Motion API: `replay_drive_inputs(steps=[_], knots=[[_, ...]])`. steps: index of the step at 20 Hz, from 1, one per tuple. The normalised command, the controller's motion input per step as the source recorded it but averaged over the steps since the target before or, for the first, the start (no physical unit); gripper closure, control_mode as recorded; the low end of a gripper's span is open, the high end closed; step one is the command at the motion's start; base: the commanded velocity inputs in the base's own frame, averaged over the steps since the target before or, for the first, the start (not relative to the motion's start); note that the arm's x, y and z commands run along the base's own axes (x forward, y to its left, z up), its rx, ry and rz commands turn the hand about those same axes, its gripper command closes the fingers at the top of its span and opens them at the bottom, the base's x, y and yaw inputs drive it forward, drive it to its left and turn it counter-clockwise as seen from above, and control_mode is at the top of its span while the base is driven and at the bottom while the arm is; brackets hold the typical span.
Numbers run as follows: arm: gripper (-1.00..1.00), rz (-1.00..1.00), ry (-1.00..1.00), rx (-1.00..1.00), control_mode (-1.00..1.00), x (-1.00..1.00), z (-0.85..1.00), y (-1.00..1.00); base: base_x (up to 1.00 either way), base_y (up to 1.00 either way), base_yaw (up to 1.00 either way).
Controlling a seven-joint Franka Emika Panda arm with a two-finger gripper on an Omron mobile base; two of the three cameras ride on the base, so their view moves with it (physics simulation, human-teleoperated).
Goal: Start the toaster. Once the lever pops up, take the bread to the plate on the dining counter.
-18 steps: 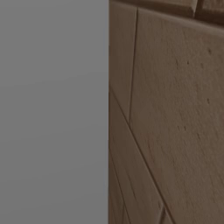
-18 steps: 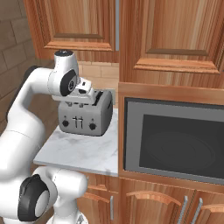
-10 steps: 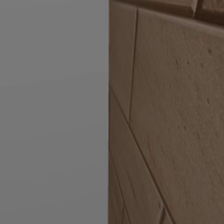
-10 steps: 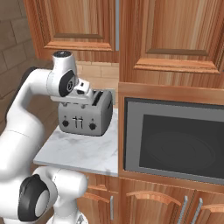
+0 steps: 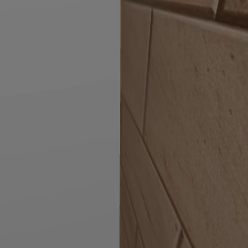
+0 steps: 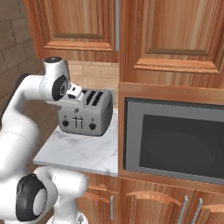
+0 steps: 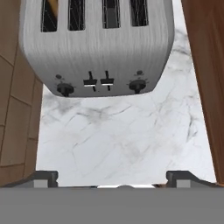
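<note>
Over on the left of the hand view, a sliver of orange-brown bread (image 7: pixel 52 9) peeks from the leftmost slot of the toaster (image 7: pixel 97 48). The toaster sits on a white marbled counter (image 7: pixel 122 140), its front face turned toward the hand. On that face, reading left to right, there is a dark knob, then two small levers (image 7: pixel 98 82) side by side at the middle, then a second dark knob. Both levers look to be in their raised position, so my guess is the toaster has not been started yet.

The gripper (image 7: pixel 113 175) has its fingers spread wide, one tip near each bottom corner of the hand view, with nothing between them but bare counter. The levers lie straight ahead of it, roughly on the line midway between the two tips, and well apart from them. Each lever is a short bar running crosswise to its slot, and the slots run up and down the toaster's face, so the push has to travel down that face toward the counter. With the bread in the left slot, the left lever is probably the one that matters.

From the right base view, the arm reaches in from the left with the hand (image 6: pixel 74 93) up beside the toaster's (image 6: pixel 86 114) top left corner, and a microwave (image 6: pixel 175 140) stands just beside the toaster on its right.
</note>
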Motion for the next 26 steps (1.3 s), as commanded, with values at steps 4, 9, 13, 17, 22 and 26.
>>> replay_drive_inputs(steps=[4, 9, 13, 17, 22, 26], knots=[[-1.00, -0.08, 0.00, 0.00, -1.00, 0.10, -0.08, 0.13, 0.00, 0.00, 0.00], [-1.00, 0.00, 0.00, 0.00, -1.00, 0.00, -0.05, 0.02, 0.00, 0.00, 0.00], [-1.00, -0.01, 0.00, 0.00, -1.00, 0.11, -0.27, 0.13, 0.00, 0.00, 0.00], [-1.00, 0.00, 0.00, 0.00, -1.00, 0.10, -0.37, 0.00, 0.00, 0.00, 0.00], [-1.00, 0.00, -0.01, 0.00, -1.00, 0.05, -0.29, 0.00, 0.00, 0.00, 0.00], [-1.00, 0.00, -0.03, 0.00, -1.00, 0.06, -0.22, 0.00, 0.00, 0.00, 0.00]])
